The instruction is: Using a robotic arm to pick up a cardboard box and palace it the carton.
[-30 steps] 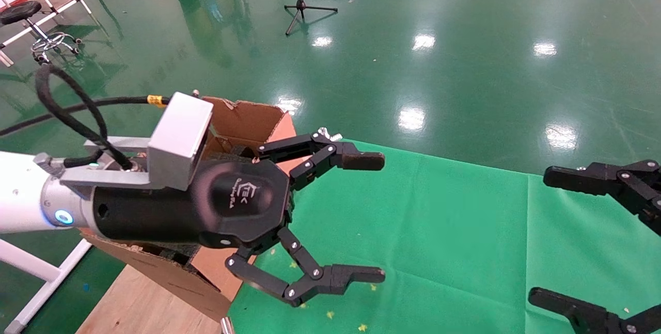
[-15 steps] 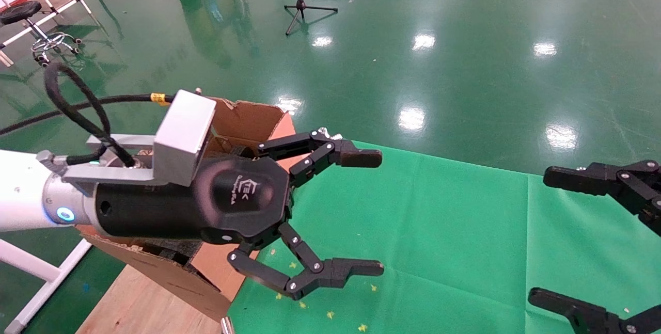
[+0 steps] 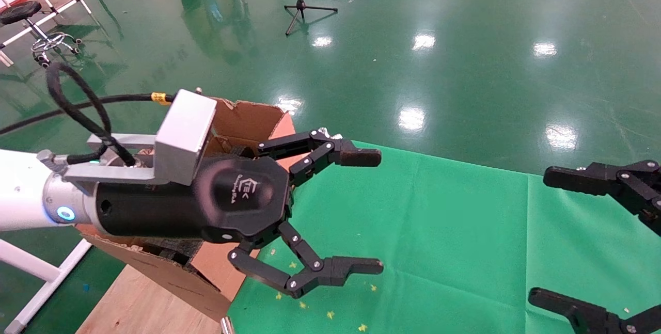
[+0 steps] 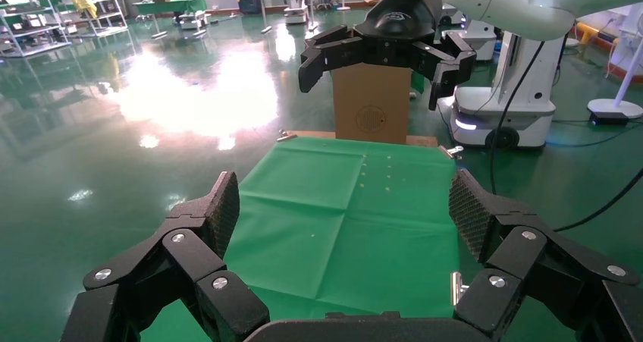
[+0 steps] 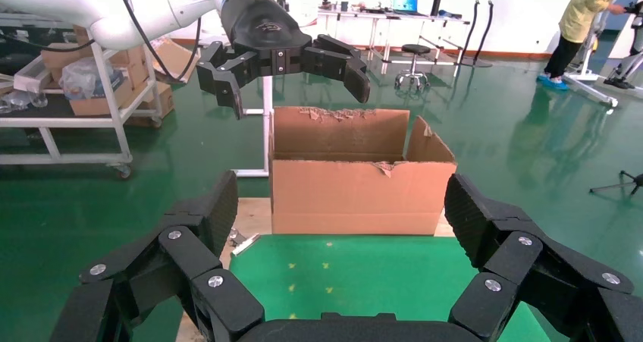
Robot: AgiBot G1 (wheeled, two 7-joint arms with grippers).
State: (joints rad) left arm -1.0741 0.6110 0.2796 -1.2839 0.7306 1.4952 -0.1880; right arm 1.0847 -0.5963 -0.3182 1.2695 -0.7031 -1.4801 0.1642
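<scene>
I held my white left robotic arm's black gripper (image 3: 369, 212) up high beside the big brown carton with torn flaps (image 5: 356, 171), its fingers wide apart and empty. The carton stood at the left end of the green cloth (image 3: 439, 231). I could not see the small cardboard box. My black right gripper (image 3: 542, 238) waited, fingers apart, at the right.

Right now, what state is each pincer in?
Left pincer: open, empty, beside the large brown corrugated carton.
Right pincer: open, empty, over the green cloth.
</scene>
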